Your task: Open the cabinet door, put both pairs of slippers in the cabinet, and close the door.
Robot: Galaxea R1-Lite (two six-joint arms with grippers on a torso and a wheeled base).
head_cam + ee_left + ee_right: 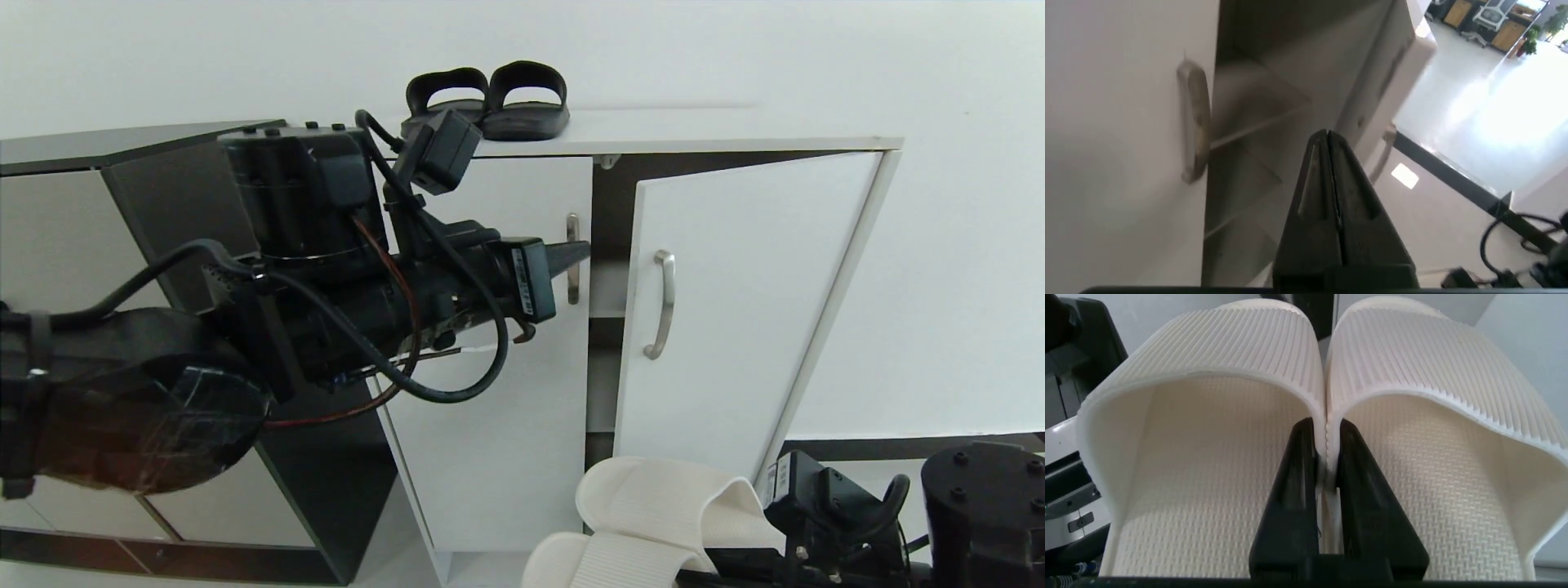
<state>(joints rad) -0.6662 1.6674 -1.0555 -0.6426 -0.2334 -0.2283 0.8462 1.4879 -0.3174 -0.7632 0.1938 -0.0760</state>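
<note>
Black comes first: my left gripper [581, 250] is pinched shut on nothing, its tips just beside the brushed metal bar handle [573, 286] of the white left cabinet door [498, 425]. Up on the white cabinet top [735, 131] sits the pair of black rubber slide slippers [490, 98]. They look light and bendy, best pinched where the two straps meet.

Next along is the dark gap [604, 327] with shelf edges inside. It looks tight to me, and I judge it needs widening.

The white right door [751, 327] stands partly swung out, its lower edge near my load, the pair of cream ribbed foam slippers [653, 506]. My right gripper [1327, 445] clamps their inner walls together. The foam is soft and squashy, so I reckon it may sag or snag on a shelf lip.
</note>
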